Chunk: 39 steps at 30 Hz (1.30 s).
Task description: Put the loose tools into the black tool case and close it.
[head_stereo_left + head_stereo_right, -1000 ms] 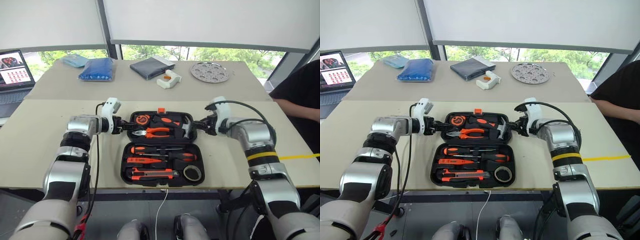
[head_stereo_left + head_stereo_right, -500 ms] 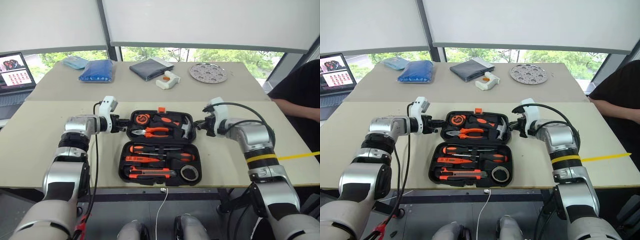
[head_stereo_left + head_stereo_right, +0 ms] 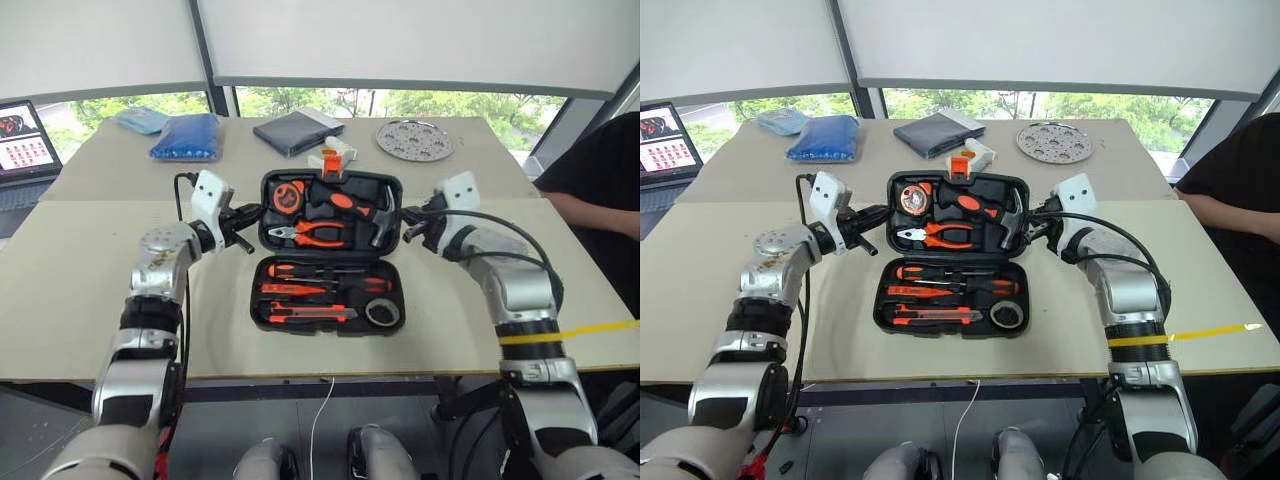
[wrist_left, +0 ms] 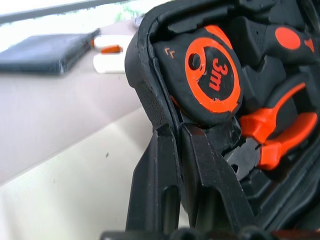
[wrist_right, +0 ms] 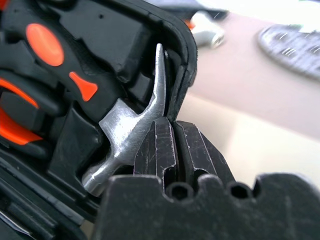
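Black tool case point(image 3: 328, 250) at table centre, lid half raised, loose tools point(image 3: 320, 300) already seated in base at 6 o'clock. Left gripper point(image 4: 177, 165) pinched shut on lid's left rim; right gripper point(image 5: 172, 150) pinched shut on right rim beside hammer point(image 5: 130, 135).

Advice: swing both edges evenly toward 6 o'clock, keep lid level, watch fingers against base, press orange latch point(image 3: 330, 160) home.

Hinge hidden; fingertip bite depth unclear; tape roll point(image 3: 380, 312) seating hard to judge.

Two beige tables point(image 3: 60, 290) stand before windows point(image 3: 300, 100) under white blinds point(image 3: 400, 40).
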{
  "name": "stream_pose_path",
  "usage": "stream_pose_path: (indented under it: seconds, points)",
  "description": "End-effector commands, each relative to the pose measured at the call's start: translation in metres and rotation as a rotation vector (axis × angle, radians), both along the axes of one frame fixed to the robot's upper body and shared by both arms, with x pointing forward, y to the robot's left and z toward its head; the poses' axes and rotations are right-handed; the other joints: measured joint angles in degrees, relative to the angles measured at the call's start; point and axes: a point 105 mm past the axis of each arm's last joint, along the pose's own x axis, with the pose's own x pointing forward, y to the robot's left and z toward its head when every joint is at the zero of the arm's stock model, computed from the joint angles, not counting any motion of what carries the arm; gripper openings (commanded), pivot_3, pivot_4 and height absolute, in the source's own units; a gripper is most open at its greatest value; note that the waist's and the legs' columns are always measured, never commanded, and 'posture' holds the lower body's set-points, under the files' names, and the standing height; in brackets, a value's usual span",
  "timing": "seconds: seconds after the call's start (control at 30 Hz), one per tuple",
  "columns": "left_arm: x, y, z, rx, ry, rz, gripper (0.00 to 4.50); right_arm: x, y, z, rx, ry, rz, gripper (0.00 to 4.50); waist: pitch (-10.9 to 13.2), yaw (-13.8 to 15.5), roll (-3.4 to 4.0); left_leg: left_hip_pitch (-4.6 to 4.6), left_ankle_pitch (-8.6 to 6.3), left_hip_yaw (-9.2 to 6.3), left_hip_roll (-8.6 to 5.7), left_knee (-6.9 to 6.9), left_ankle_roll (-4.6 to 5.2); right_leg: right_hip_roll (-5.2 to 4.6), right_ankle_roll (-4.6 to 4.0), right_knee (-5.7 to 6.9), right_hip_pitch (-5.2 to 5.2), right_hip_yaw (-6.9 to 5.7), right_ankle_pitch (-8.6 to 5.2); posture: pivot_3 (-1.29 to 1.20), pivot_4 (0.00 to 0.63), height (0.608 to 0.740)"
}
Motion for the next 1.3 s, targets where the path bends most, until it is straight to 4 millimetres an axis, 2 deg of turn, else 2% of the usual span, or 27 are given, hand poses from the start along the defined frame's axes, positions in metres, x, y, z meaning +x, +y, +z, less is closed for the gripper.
stream_pose_path:
  seconds: [0.03, 0.13, 0.33, 0.63, 0.67, 0.73, 0.8, 0.83, 0.87, 0.9, 0.97, 1.0, 1.07, 1.1, 1.17, 1.2, 1.23, 1.3]
  points:
    - [-0.009, -0.016, 0.022, 0.071, -0.189, -0.032, 0.03, -0.015, 0.009, 0.04, -0.012, -0.23, 0.024, 0.0, 0.0, 0.03, 0.0, 0.0, 0.0, 0.02, 0.0, -0.03, 0.0, 0.0, 0.0, -0.02, 0.0, 0.0, 0.0, 0.0, 0.15, 0.718]
    - [-0.01, -0.007, 0.02, 0.085, -0.249, 0.045, 0.03, -0.024, 0.005, 0.029, -0.025, -0.264, 0.001, 0.0, 0.0, 0.16, 0.0, 0.03, 0.0, 0.01, -0.01, -0.07, 0.0, 0.0, 0.07, -0.1, 0.01, 0.0, -0.05, 0.0, 0.15, 0.718]
    - [-0.029, 0.016, 0.018, 0.155, -0.411, 0.165, 0.03, -0.057, 0.005, 0.014, -0.094, -0.403, -0.006, 0.0, 0.0, 0.06, 0.0, 0.23, 0.02, 0.04, -0.01, -0.2, -0.05, -0.01, 0.22, -0.29, 0.08, 0.11, -0.14, 0.0, 0.15, 0.718]
    - [-0.054, 0.032, 0.005, 0.127, -0.364, 0.227, 0.03, -0.095, 0.009, -0.003, -0.237, -0.474, 0.058, 0.0, 0.0, 0.03, 0.0, 0.76, 0.05, 0.07, 0.09, -0.31, -0.12, 0.04, 0.37, -0.24, 0.53, 0.23, -0.34, 0.0, 0.15, 0.718]
    - [-0.057, 0.034, 0.005, 0.119, -0.35, 0.224, 0.74, -0.1, 0.009, -0.005, -0.234, -0.465, 0.069, 0.0, 0.0, 0.04, 0.0, 0.85, 0.04, 0.07, 0.09, -0.35, -0.12, 0.03, 0.33, -0.25, 0.61, 0.24, -0.37, 0.0, 0.15, 0.718]
    - [-0.068, 0.041, 0.006, 0.108, -0.316, 0.214, 1.27, -0.112, 0.009, -0.009, -0.212, -0.426, 0.102, 0.7, 0.0, 0.05, -0.01, 1.0, 0.05, 0.07, 0.1, -0.51, -0.14, 0.01, 0.27, -0.25, 0.68, 0.27, -0.41, 0.0, 0.15, 0.718]
    - [-0.082, 0.051, 0.003, 0.075, -0.216, 0.189, 1.81, -0.125, 0.004, -0.009, -0.226, -0.4, 0.119, 1.02, 0.01, -0.11, -0.01, 1.1, 0.09, 0.07, 0.1, -0.64, -0.21, 0.02, 0.18, -0.24, 0.7, 0.33, -0.47, 0.0, 0.15, 0.718]
    - [-0.092, 0.057, 0.0, 0.058, -0.14, 0.158, 2.31, -0.13, -0.001, -0.008, -0.223, -0.377, 0.119, 1.59, 0.01, -0.24, -0.01, 1.14, 0.11, 0.07, 0.16, -0.66, -0.24, 0.04, 0.11, -0.19, 0.71, 0.35, -0.51, 0.0, 0.15, 0.718]
    - [-0.099, 0.059, -0.002, 0.046, -0.088, 0.133, 2.49, -0.133, -0.004, -0.008, -0.22, -0.361, 0.12, 1.78, 0.02, -0.38, -0.03, 1.19, 0.12, 0.07, 0.23, -0.68, -0.31, 0.07, 0.02, -0.18, 0.72, 0.34, -0.58, 0.0, 0.15, 0.718]
    - [-0.107, 0.064, -0.004, 0.044, -0.021, 0.108, 2.92, -0.137, -0.008, -0.009, -0.212, -0.321, 0.126, 2.12, 0.03, -0.41, -0.05, 1.23, 0.11, 0.08, 0.28, -0.68, -0.37, 0.13, -0.02, -0.13, 0.71, 0.35, -0.63, 0.0, 0.15, 0.718]
    - [-0.124, 0.077, -0.011, 0.046, 0.147, 0.037, 3.63, -0.151, -0.012, -0.027, -0.203, -0.149, 0.205, 2.89, 0.07, -0.19, -0.11, 1.32, 0.15, 0.06, 0.33, -0.75, -0.52, 0.12, -0.16, -0.07, 0.72, 0.35, -0.77, 0.0, 0.15, 0.718]
    - [-0.129, 0.083, -0.013, 0.045, 0.227, 0.004, 3.65, -0.163, -0.01, -0.036, -0.193, -0.067, 0.272, 3.08, 0.07, 0.15, -0.13, 1.32, 0.16, -0.02, 0.37, -0.79, -0.55, 0.12, -0.21, -0.04, 0.74, 0.35, -0.81, 0.0, 0.15, 0.718]
    - [-0.132, 0.091, -0.012, 0.048, 0.296, -0.031, 3.65, -0.178, -0.006, -0.045, -0.164, 0.042, 0.363, 3.08, 0.09, 1.41, -0.14, 1.39, -0.03, -0.11, 0.39, -0.88, -1.02, 0.18, -0.33, -0.04, 0.77, 0.17, -0.89, 0.0, 0.15, 0.718]
    - [-0.122, 0.097, -0.012, 0.08, 0.303, -0.023, 3.65, -0.188, -0.002, -0.051, -0.163, 0.097, 0.426, 3.08, 0.1, 1.92, -0.11, 1.44, -0.07, -0.19, 0.37, -0.89, -1.14, 0.17, -0.35, -0.05, 0.81, 0.09, -0.91, 0.0, 0.15, 0.718]
    - [-0.104, 0.101, -0.007, 0.147, 0.28, -0.051, 3.65, -0.2, 0.004, -0.063, -0.183, 0.185, 0.523, 2.53, 0.15, 3.0, -0.02, 1.57, -0.19, -0.29, 0.28, -0.89, -1.0, 0.09, -0.55, -0.05, 0.98, 0.0, -1.03, 0.0, 0.15, 0.718]
    - [-0.089, 0.099, -0.004, 0.17, 0.253, -0.056, 3.65, -0.205, 0.008, -0.069, -0.206, 0.217, 0.571, 2.45, 0.15, 3.63, -0.03, 1.61, -0.33, -0.31, 0.27, -0.89, -0.75, 0.09, -0.66, -0.08, 1.04, -0.01, -1.1, 0.0, 0.15, 0.718]
    - [-0.077, 0.095, 0.0, 0.189, 0.219, -0.067, 3.14, -0.206, 0.011, -0.072, -0.216, 0.238, 0.598, 2.02, 0.15, 3.86, -0.08, 1.64, -0.33, -0.42, 0.26, -0.85, -0.73, 0.11, -0.65, -0.17, 1.18, -0.06, -1.09, 0.0, 0.15, 0.718]
    - [-0.053, 0.082, 0.002, 0.237, 0.172, -0.095, 2.5, -0.204, 0.017, -0.076, -0.241, 0.251, 0.638, 1.32, 0.12, 4.14, -0.2, 1.7, -0.33, -0.54, 0.27, -0.84, -0.71, 0.2, -0.57, -0.4, 1.44, -0.12, -1.04, 0.0, 0.15, 0.718]
